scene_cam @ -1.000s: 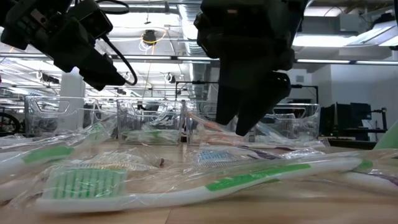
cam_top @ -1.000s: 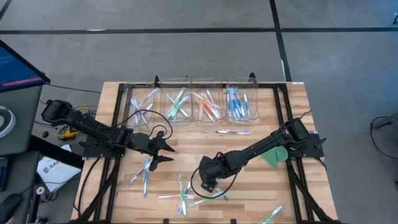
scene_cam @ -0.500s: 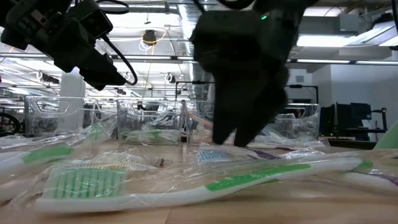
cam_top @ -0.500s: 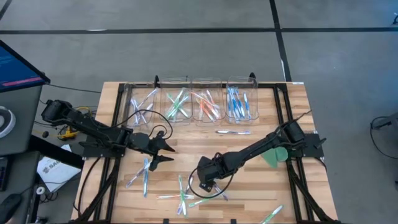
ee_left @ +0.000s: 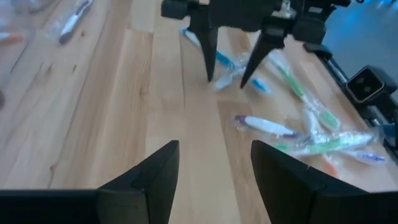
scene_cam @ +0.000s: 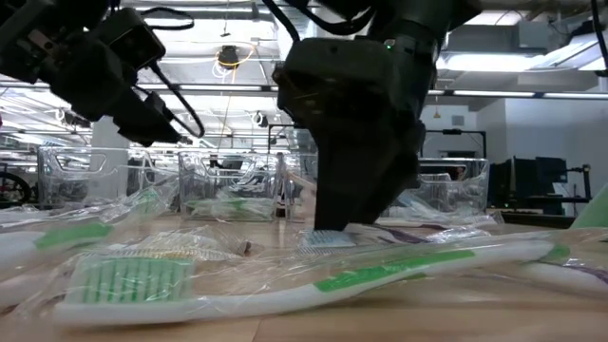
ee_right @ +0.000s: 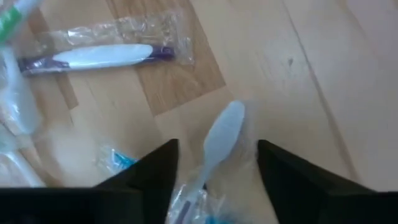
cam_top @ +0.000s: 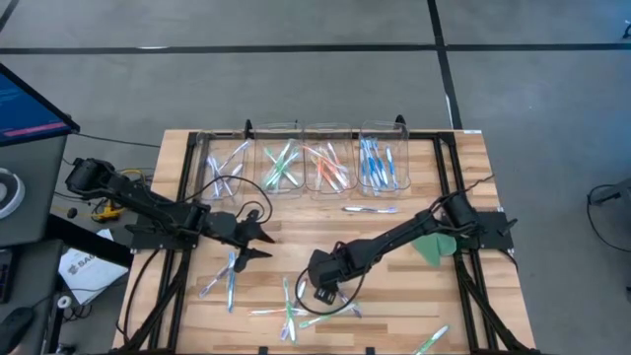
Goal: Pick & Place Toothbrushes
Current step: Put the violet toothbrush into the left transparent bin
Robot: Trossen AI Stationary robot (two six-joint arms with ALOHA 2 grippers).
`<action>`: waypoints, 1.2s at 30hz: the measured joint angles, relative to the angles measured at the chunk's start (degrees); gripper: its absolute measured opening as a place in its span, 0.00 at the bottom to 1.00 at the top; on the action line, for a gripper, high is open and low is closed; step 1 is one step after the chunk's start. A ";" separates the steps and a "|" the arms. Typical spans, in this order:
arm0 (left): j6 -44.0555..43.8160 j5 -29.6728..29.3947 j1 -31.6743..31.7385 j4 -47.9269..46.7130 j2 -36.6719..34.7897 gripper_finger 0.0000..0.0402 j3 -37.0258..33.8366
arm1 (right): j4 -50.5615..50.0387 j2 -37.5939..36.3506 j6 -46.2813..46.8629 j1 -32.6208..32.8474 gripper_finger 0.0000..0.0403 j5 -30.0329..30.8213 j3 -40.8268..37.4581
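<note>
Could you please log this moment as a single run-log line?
right gripper: down at table, fingers astride white-and-purple toothbrush, not yet closed | left gripper: open, waiting above table

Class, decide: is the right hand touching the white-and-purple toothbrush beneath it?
Cannot tell. In the right wrist view the right hand straddles the white-and-purple toothbrush, but neither contact nor gap shows plainly.

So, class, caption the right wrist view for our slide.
Right gripper straddling a wrapped white-and-purple toothbrush on the wooden table.

Four clear bins (cam_top: 301,158) line the wooden table's (cam_top: 414,296) far edge
</note>
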 joint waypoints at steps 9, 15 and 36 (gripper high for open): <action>-0.17 -0.34 0.15 0.39 0.00 0.48 -3.08 | -0.92 -0.05 -11.35 -1.80 0.04 -0.30 0.79; -9.28 -0.35 0.15 0.97 0.00 0.48 -3.08 | -5.16 -0.07 -22.90 -4.91 0.02 2.70 6.90; 19.60 -8.81 -4.61 27.01 0.00 0.48 -3.06 | 11.02 -0.31 -59.98 -0.30 0.01 20.86 33.82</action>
